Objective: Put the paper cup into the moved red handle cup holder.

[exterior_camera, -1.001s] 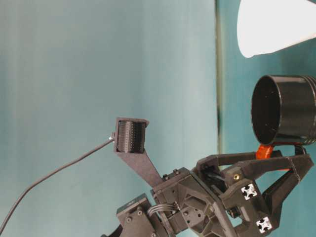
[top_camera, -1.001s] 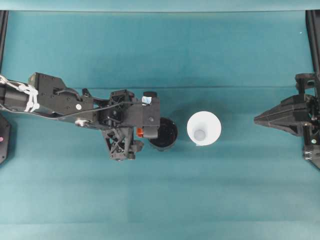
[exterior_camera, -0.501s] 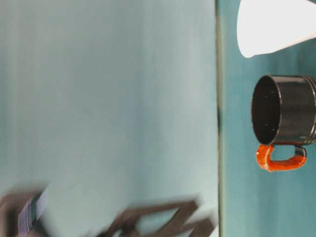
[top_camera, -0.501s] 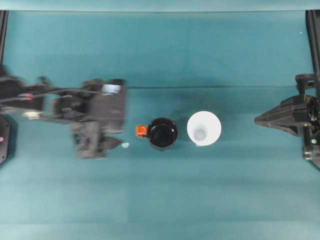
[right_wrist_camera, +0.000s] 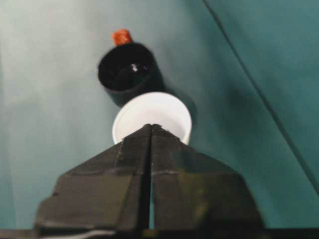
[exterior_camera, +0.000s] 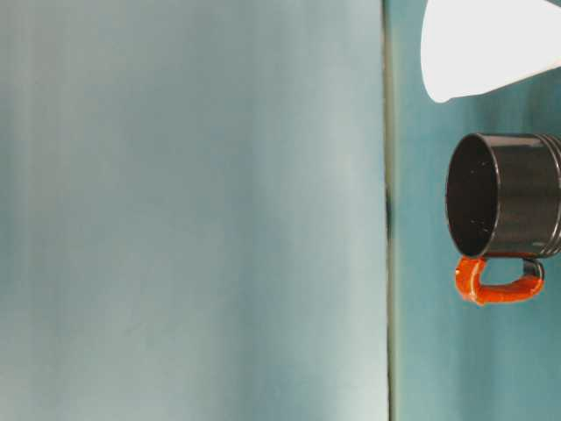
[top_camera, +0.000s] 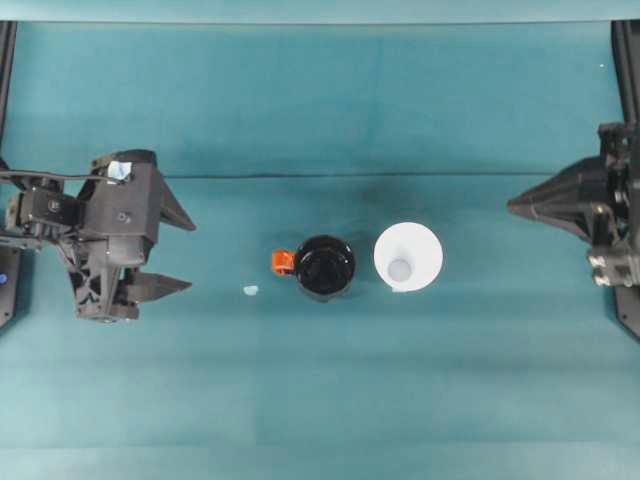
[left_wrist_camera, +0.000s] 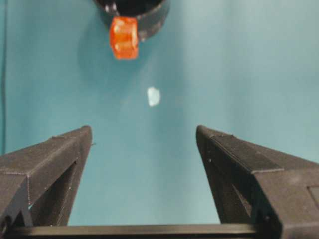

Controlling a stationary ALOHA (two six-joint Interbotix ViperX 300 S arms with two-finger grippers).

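Observation:
The white paper cup (top_camera: 408,257) stands upright mid-table, its rim facing up. Just left of it stands the glossy black red handle cup holder (top_camera: 325,267), its orange-red handle pointing left; a small gap separates the two. The holder (exterior_camera: 504,195) and the cup (exterior_camera: 486,46) also appear in the table-level view. My left gripper (top_camera: 180,255) is open at the far left, well clear of the holder (left_wrist_camera: 132,12), nothing between its fingers (left_wrist_camera: 55,164). My right gripper (top_camera: 512,207) is shut and empty at the far right, pointing at the cup (right_wrist_camera: 152,113) and holder (right_wrist_camera: 128,72).
A small white scrap (top_camera: 250,290) lies on the teal cloth between my left gripper and the holder; the scrap (left_wrist_camera: 153,96) is ahead of the open fingers. Black frame rails (top_camera: 6,60) run along both side edges.
My left gripper let go of the holder's handle and pulled back far to the left, open. The holder and the cup stayed put. The right arm shifted slightly.

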